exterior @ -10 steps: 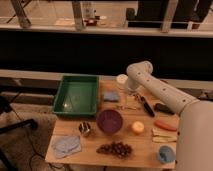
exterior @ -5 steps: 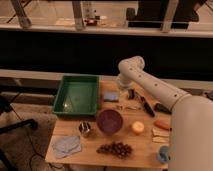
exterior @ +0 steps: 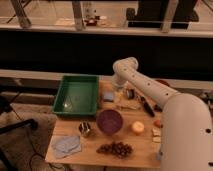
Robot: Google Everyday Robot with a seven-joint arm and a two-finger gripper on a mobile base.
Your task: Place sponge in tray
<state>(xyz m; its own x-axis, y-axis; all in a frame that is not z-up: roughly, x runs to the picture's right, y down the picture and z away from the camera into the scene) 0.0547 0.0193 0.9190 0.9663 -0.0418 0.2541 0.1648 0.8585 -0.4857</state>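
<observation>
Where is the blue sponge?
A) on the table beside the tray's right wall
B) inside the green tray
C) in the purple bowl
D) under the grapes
A: the blue sponge lies on the table just right of the green tray, with the claw close by on its right.

The gripper (exterior: 119, 93) hangs low over the wooden table (exterior: 60, 150), just right of the blue sponge (exterior: 107, 96). Its tip blends into the pale clutter (exterior: 128, 103) lying beneath it, which is too blurred to name. The robot's white arm (exterior: 185, 130) fills the lower right corner, cut off by the right and bottom edges, and hides the table's right end. An orange item (exterior: 158, 122) shows only partly from behind the arm. A cluster of small dark round things (exterior: 115, 148) near the table's front edge is too blurred to identify.
</observation>
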